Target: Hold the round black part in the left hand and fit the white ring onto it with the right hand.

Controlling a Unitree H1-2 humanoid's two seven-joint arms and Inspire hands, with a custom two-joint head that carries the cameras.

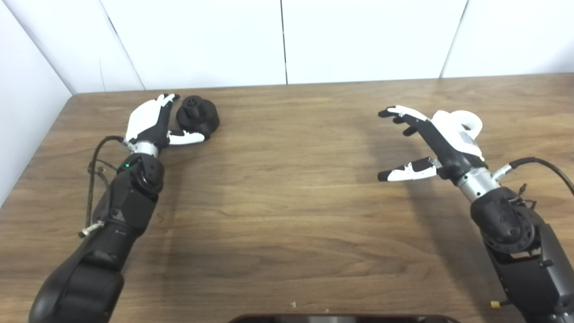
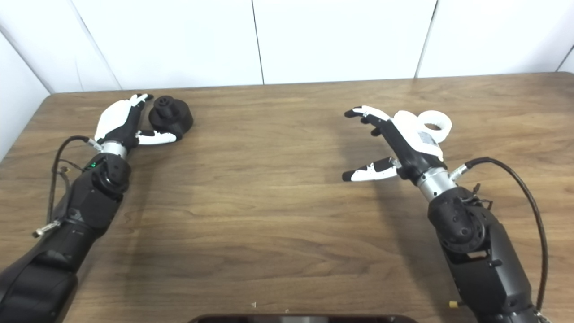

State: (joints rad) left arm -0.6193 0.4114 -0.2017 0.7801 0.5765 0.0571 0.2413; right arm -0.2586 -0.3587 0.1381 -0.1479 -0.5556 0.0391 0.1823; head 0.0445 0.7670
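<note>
The round black part (image 1: 197,114) lies on the wooden table (image 1: 287,202) at the far left, with a small knob on top. My left hand (image 1: 152,123) is open right beside it, fingers to its left and thumb along its near side, not closed on it. The white ring (image 2: 436,124) lies on the table at the right, partly hidden behind my right hand (image 2: 399,141). My right hand is open and empty, raised just left of the ring, with fingers and thumb spread.
White wall panels (image 1: 287,40) stand along the table's far edge and left side. A dark object's edge (image 1: 343,318) shows at the bottom centre. A black cable (image 2: 515,179) loops from the right forearm.
</note>
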